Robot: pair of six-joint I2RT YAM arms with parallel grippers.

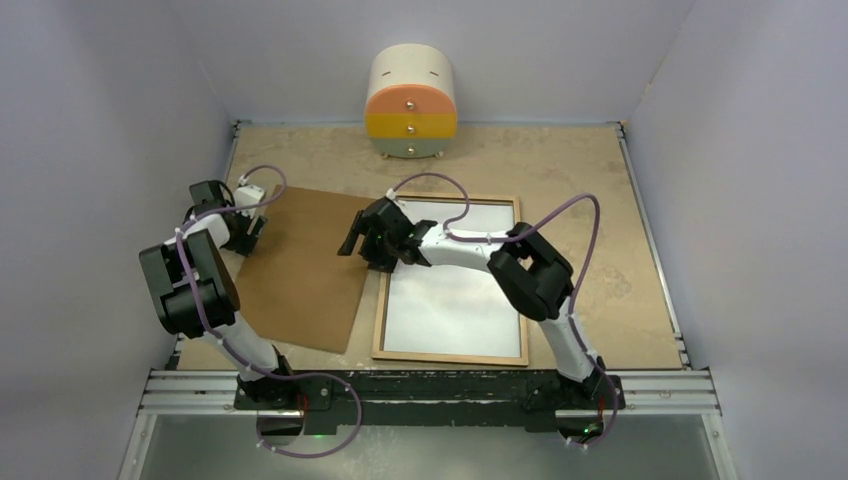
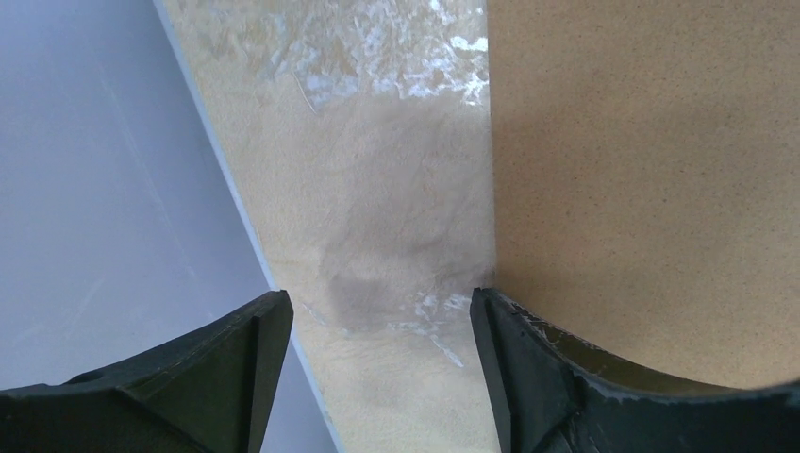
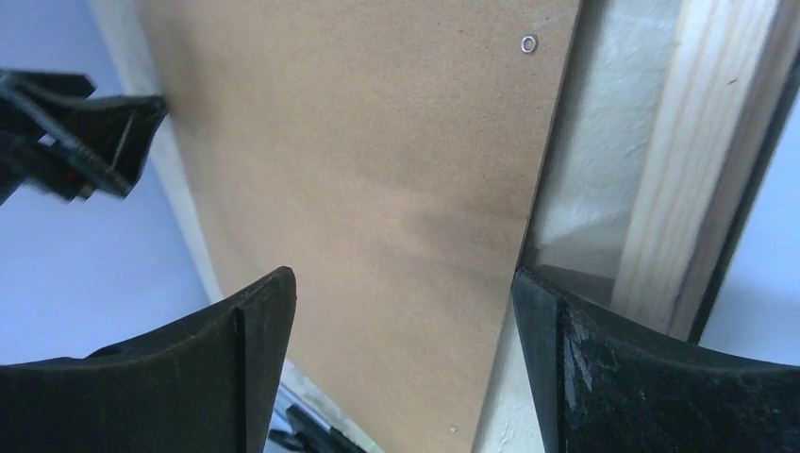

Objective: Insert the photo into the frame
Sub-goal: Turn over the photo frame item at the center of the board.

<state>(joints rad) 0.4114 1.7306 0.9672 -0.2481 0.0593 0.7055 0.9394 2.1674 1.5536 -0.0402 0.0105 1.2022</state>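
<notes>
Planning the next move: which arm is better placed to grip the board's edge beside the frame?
Right. The right gripper, open, sits over that edge beside the frame; the left gripper is at the board's opposite edge.

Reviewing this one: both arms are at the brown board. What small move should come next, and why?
Probably close both grippers on the board's edges to lift it. The left gripper and right gripper stand open at opposite edges of the board. It lies beside the frame, whose opening is filled by a white sheet, likely the photo's back.
</notes>
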